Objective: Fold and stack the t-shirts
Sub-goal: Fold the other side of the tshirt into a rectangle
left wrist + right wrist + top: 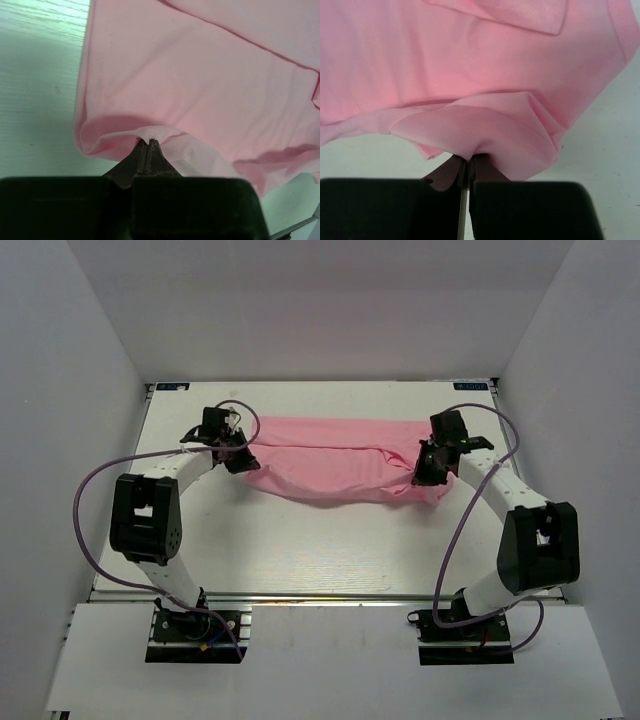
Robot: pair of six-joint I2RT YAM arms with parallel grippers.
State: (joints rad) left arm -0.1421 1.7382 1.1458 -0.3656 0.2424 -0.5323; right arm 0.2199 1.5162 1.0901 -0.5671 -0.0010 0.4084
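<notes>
The white table (300, 560) lies beneath the plain light pink, thin-fabric t-shirt (330, 455), which is stretched sideways and bunched. The left gripper (147, 143) is clamped on a fabric fold at the shirt's left end, and the right gripper (469, 158) likewise at its right end. This is probably to lift the limp cloth evenly for folding.

Left gripper (148, 141) jaws pressed together on a small raised fold at the near edge of the pink t-shirt (200, 85), fabric spreading away upward and rightward, pale counter (35, 95) visible at left.
</notes>
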